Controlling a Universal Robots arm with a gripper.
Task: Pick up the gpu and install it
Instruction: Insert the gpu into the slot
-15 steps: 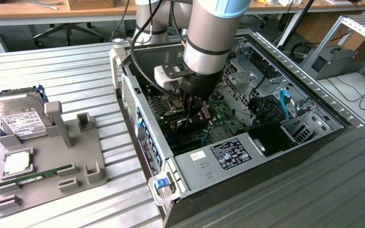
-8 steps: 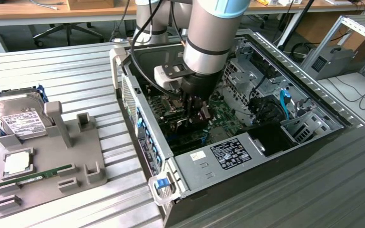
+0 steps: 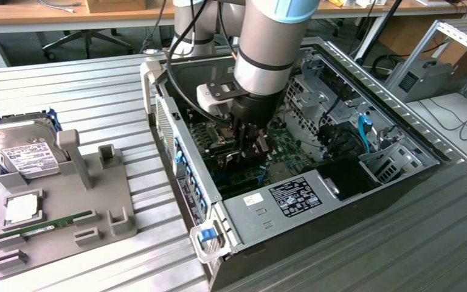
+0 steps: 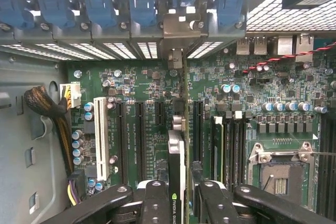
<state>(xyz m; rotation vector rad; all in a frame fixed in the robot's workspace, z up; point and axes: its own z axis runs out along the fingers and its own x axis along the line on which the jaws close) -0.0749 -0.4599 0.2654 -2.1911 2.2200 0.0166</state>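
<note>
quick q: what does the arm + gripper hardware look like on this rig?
The arm is a thick silver-grey tube with a light blue ring near the top and a black band lower down. A black cable loops alongside it. At the wrist sits a pale grey bracket above a black cylindrical body. The gripper is black, with two jointed fingers dotted with silver pivot screws.

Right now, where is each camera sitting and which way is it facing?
Exterior view: off the arm, high up, looking down at the open computer case; the arm and gripper reach inside.
Wrist view: on the wrist, looking along the fingers at the motherboard, gpu edge-on between them.
Shared: gripper and case interior.
</note>
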